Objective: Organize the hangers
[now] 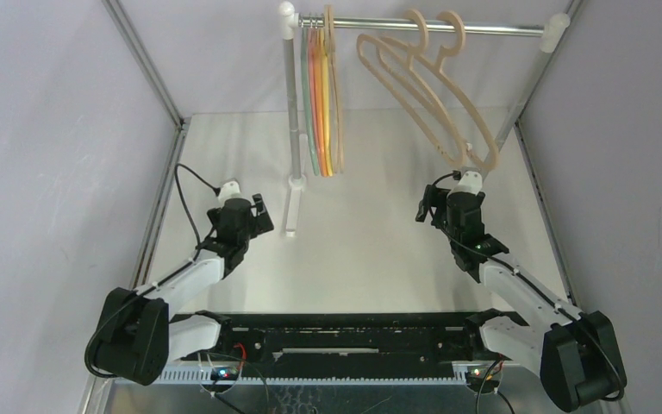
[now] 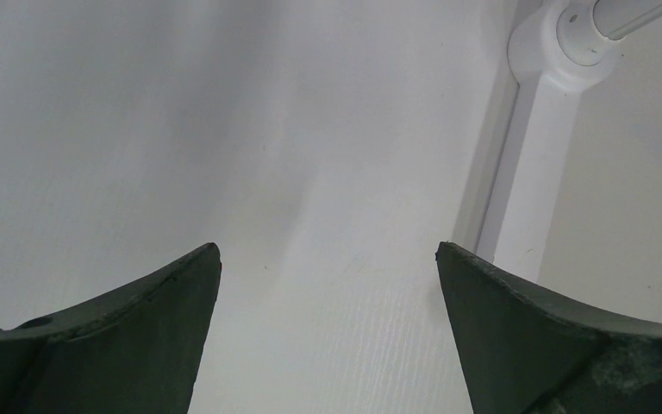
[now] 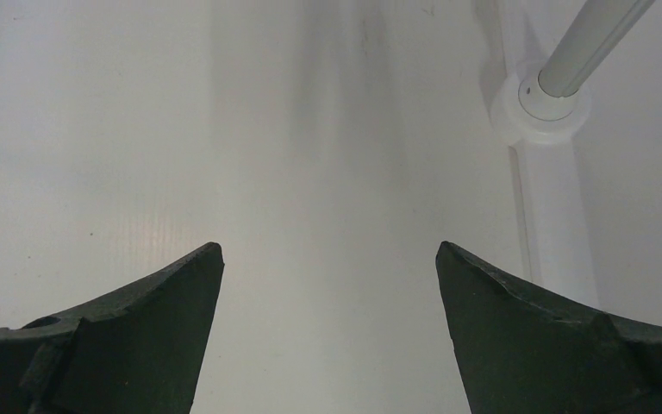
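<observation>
Top external: thin coloured hangers (image 1: 323, 129) bunched, thick beige hangers (image 1: 405, 93) askew

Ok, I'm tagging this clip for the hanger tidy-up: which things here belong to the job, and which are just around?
Part of the job:
- beige hangers, hooked on the rail
- thin coloured hangers, bunched at its left end

Just there:
- silver rail
- upright post
- table
</observation>
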Robot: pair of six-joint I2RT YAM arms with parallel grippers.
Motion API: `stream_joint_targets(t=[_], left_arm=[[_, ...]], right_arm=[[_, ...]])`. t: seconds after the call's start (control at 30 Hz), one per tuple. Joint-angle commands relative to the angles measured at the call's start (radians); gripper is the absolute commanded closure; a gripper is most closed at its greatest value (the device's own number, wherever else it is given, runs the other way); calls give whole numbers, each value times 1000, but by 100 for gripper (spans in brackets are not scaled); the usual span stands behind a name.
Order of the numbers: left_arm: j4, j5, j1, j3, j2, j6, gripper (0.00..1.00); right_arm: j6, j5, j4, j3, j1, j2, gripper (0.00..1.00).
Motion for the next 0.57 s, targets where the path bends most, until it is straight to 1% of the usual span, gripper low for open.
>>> stream_joint_targets(t=[0.0,0.53], left_arm=[[43,-30,-9,32,-20,31,0],[49,-42,-15,21,-35,33,0]], right_arm=[[-28,31,62,11,16,10,0],[-22,79,60,11,36,30,0]])
